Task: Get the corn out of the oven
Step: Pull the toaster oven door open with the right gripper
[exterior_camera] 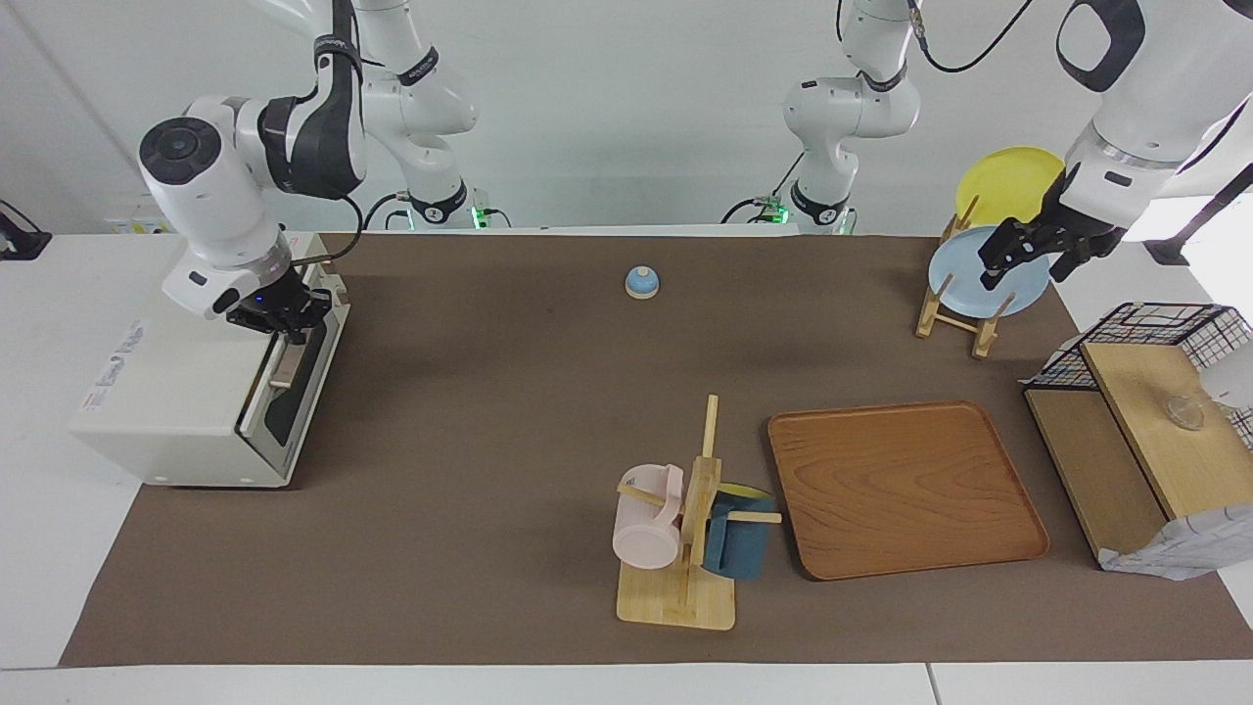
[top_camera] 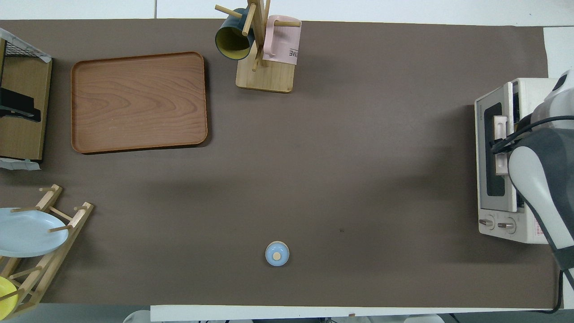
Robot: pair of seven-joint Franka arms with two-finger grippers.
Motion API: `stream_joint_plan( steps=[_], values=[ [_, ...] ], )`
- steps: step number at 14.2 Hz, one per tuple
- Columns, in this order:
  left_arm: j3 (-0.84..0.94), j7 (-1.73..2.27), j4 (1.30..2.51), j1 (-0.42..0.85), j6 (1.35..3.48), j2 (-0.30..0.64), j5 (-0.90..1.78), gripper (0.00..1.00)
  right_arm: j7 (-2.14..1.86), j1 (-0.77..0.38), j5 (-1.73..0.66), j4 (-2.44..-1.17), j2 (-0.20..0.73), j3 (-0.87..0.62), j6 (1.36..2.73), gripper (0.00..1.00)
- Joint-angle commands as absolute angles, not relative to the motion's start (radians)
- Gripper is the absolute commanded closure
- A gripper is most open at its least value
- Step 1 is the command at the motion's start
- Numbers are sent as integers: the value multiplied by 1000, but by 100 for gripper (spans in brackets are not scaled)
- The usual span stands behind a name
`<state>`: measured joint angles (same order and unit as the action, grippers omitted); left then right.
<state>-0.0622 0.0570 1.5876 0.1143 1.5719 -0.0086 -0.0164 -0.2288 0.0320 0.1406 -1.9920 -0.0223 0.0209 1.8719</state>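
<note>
Two grippers are in play, at opposite ends of the brown mat [exterior_camera: 470, 411]. At the right arm's end stands the oven [exterior_camera: 176, 392], its dark glass door tipped outward at the top. The right gripper [exterior_camera: 292, 331] is down on the middle of the tan handle [exterior_camera: 284, 370], fingertips closed together and touching the bar. Whether they pinch it I cannot tell.

The overhead view adds the open slit between the door's top edge and the oven body, along with two knobs [top_camera: 497, 223] at the end of the front panel nearer the robots. There the arm's grey forearm covers most of the oven top. The corn does not show in either view, and the glass gives no look inside.

Near the robots, mid-table, sits a small blue bell [exterior_camera: 641, 282]. Farther from them is a wooden mug rack [exterior_camera: 697, 490] holding a pink mug [exterior_camera: 646, 524] and a dark blue mug [exterior_camera: 734, 543]. The blue mug's yellow inside shows plainly only from overhead. A wooden tray [exterior_camera: 901, 485] lies just beside the rack.

Toward the left arm's end, a plate rack [exterior_camera: 964, 318] carries a pale blue plate [exterior_camera: 994, 289] and a yellow plate [exterior_camera: 1008, 181]. The left gripper [exterior_camera: 1023, 262] hangs over this rack with jaws spread wide and nothing between them, the arm waiting. Only the facing view shows it clearly. A black wire basket [exterior_camera: 1145, 318] with a wooden board [exterior_camera: 1165, 431] stands at the table's end.
</note>
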Motion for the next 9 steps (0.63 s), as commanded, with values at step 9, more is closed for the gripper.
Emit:
stream_joint_plan(
  steps=[9],
  values=[
    [-63, 40, 1603, 109, 1560, -28, -6, 0, -91, -49, 130, -2051, 231, 15, 2190, 100]
  ],
)
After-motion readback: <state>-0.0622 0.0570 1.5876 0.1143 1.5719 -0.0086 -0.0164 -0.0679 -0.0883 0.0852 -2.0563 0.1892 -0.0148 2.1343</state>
